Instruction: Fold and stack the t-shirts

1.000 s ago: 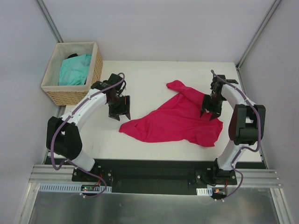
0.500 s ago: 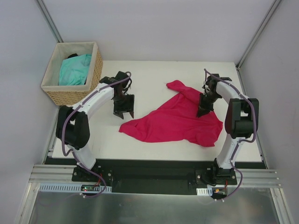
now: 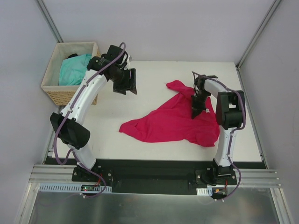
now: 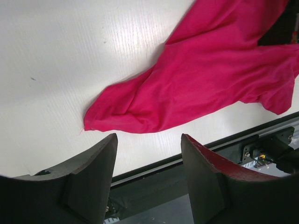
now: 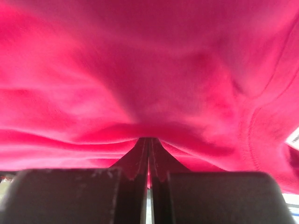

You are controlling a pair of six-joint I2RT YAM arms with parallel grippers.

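Top external view is showing the whole layout. The crimson-pink t-shirt (image 3: 173, 122) is lying crumpled in a rough triangle on the white worktop (image 3: 154, 79). The turquoise t-shirt (image 3: 74, 69) is sitting bunched inside the woven wicker basket (image 3: 96, 63), just to the left of the left fingers (image 3: 132, 82). Neither wrist view is showing that basket.

The right arm (image 3: 229, 112) is folding sharply at the elbow and pointing the right fingers (image 3: 195, 112) down into the crimson cloth. Only the right wrist view is revealing the grip. Those fingers are pressing together, clamped on a pinch of soft, matte jersey that is puckering into ridges fanning out from the fingertips. A stitched seam (image 5: 247, 140) is curving to the right of them, and a white sliver (image 5: 294, 138) is peeking in at the frame's right edge.

The left arm (image 3: 86, 95) is stretching far forward, its wrist hanging above bare worktop. Left wrist view is showing its dark, curved fingers standing apart. The shirt's rounded corner is lying flat beyond the gap between them, touching neither finger.
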